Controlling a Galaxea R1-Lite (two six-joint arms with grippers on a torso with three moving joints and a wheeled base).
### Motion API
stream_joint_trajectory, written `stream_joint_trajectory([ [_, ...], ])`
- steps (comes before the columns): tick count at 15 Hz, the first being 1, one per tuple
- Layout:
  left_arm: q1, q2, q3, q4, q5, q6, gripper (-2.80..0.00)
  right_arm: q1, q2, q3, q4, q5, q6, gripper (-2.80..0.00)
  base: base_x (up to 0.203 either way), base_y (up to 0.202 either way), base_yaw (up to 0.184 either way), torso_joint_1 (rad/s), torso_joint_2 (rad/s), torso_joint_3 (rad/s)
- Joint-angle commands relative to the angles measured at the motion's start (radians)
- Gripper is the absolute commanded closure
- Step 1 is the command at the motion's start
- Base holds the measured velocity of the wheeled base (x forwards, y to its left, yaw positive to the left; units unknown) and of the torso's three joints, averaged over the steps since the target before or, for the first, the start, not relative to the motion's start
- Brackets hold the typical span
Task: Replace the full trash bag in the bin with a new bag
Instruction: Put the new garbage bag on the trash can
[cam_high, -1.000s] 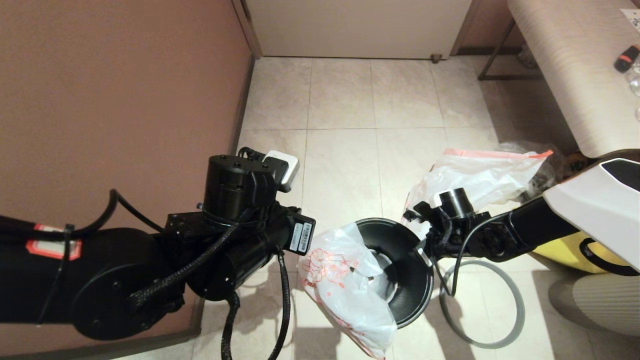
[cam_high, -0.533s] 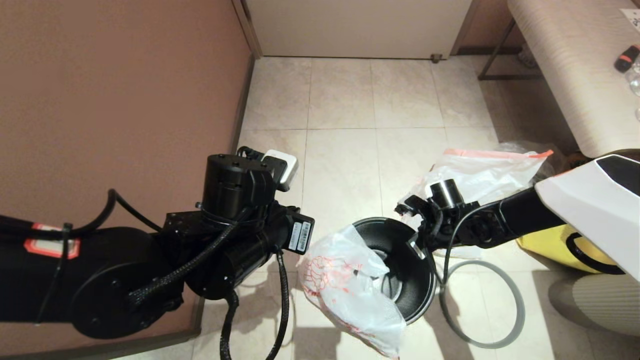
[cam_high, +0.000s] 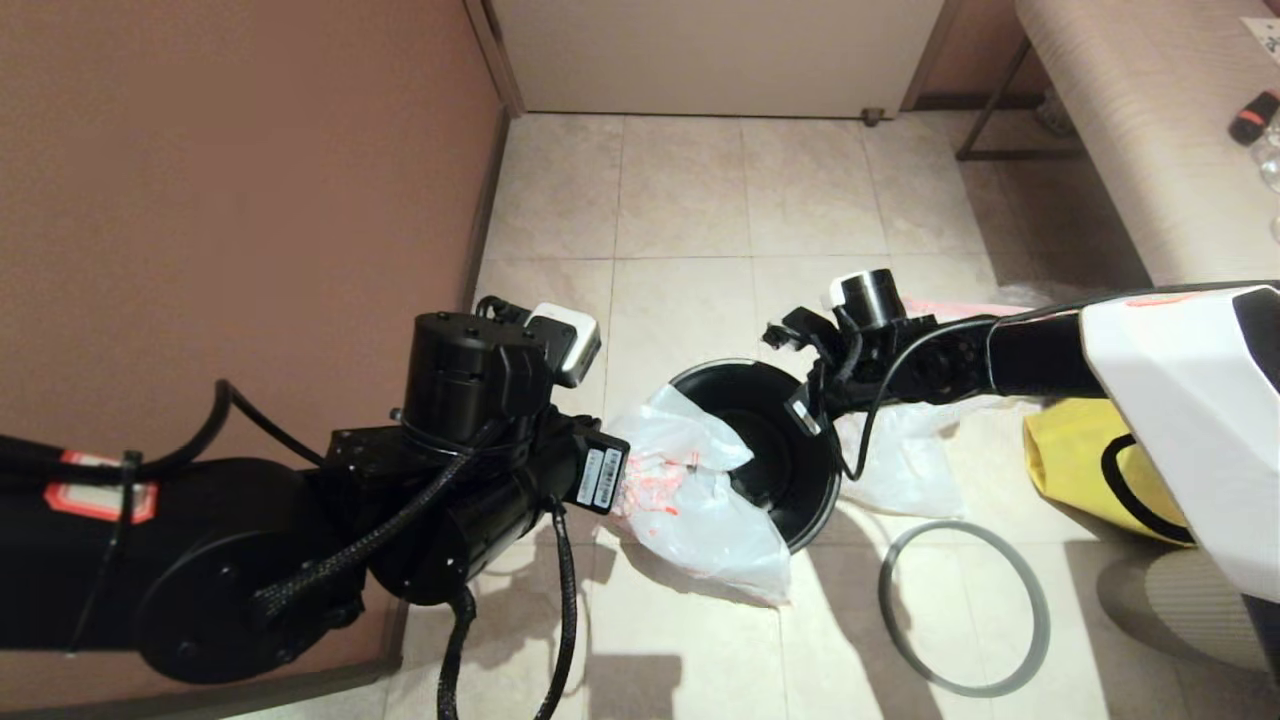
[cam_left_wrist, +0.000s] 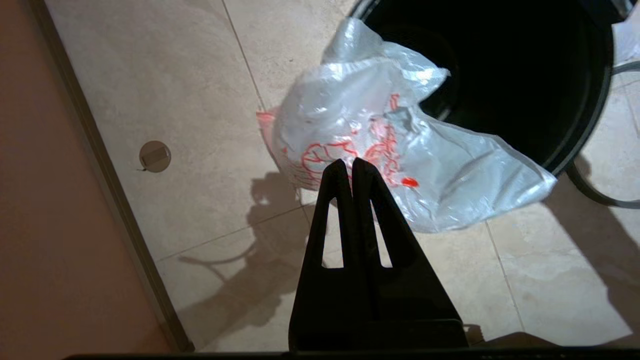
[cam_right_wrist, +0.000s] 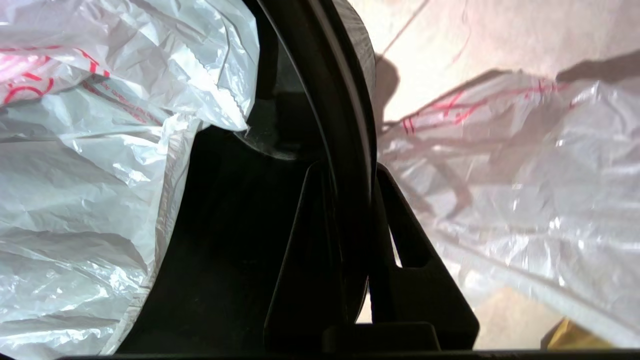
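My right gripper was clamped on the bin wall, one finger inside, one outside; left gripper was shut, pinching the new bag, which lay half over the near rim. To do it well I needed a steady bin w/ the bag mouth spread over the opening. The full bag lay on the floor just beside the bin.

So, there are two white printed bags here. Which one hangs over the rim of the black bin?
The new bag, on the bin side nearest the left arm, draped partly inside. The full trash bag lies on the floor beyond the right gripper.
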Motion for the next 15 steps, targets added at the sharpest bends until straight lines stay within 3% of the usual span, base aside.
stream_joint_trajectory([
  [1, -0.002, 0.0, 0.001, -0.002, 0.003, 0.001, 0.0, 0.003, 0.074, -0.092, 0.019, 0.018, -0.012, 0.0, 0.0, 0.0, 0.0, 0.0, 0.0, 0.0],
  [4, -0.002, 0.003, 0.003, -0.002, 0.003, 0.001, 0.0, -0.001, 0.103, -0.094, -0.021, 0.071, -0.027, 0.0, 0.0, 0.0, 0.0, 0.0, 0.0, 0.0],
  [8, -0.015, 0.006, 0.007, -0.002, 0.003, 0.002, 0.0, -0.03, 0.013, -0.094, 0.088, 0.204, -0.016, 0.0, 0.0, 0.0, 0.0, 0.0, 0.0, 0.0],
  [11, -0.018, 0.002, 0.009, -0.002, 0.003, 0.002, 0.0, -0.033, 0.007, -0.094, 0.101, 0.254, -0.023, 0.0, 0.0, 0.0, 0.0, 0.0, 0.0, 0.0],
  [13, -0.018, 0.001, 0.009, -0.002, 0.003, 0.001, 0.0, -0.039, -0.016, -0.087, 0.167, 0.322, -0.109, 0.0, 0.0, 0.0, 0.0, 0.0, 0.0, 0.0],
  [15, -0.016, 0.0, 0.009, -0.002, 0.003, 0.002, 0.0, -0.048, -0.053, -0.084, 0.332, 0.337, -0.198, 0.0, 0.0, 0.0, 0.0, 0.0, 0.0, 0.0],
])
